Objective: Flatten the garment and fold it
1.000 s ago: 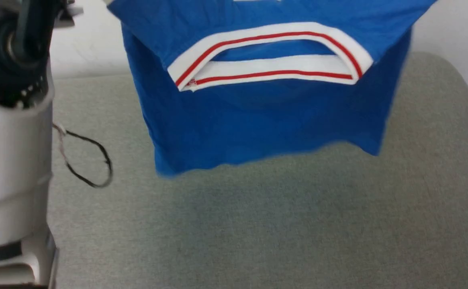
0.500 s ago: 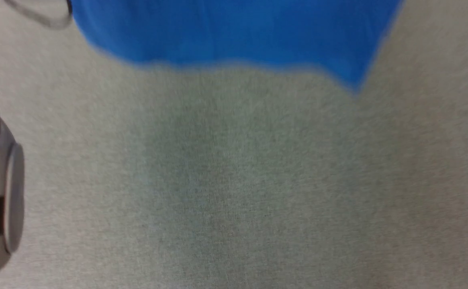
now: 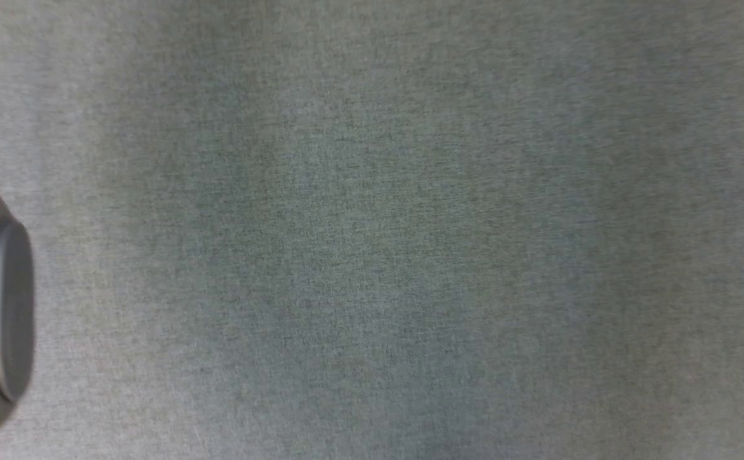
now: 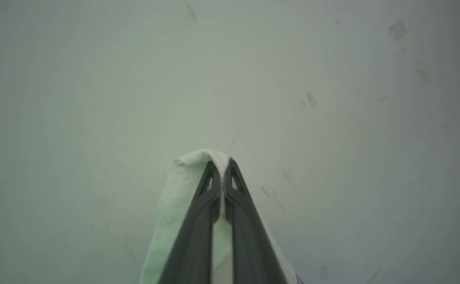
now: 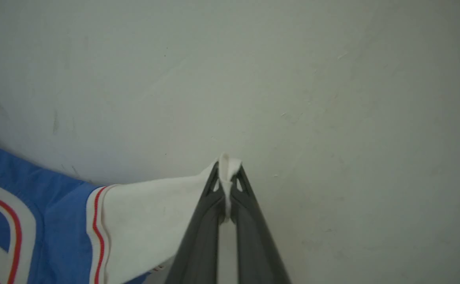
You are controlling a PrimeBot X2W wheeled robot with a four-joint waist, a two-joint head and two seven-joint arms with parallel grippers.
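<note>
garment [image 5: 56, 225] seems soft and floppy; left gripper [image 4: 222, 165] and right gripper [image 5: 226, 167] each pinch a white sleeve tip, a sound hold.

Dim, even light; soft, blurry focus

The garment [image 5: 60, 225] is a blue jersey with white sleeves and red-and-white striped trim at the shoulder seam and collar. One white sleeve is pulled out sideways from the blue body, its edge pinched in the closed right tool [image 5: 226, 165]. A fold of pale cloth is likewise clamped in the closed left tool [image 4: 222, 165] and drapes down beside it.
</note>
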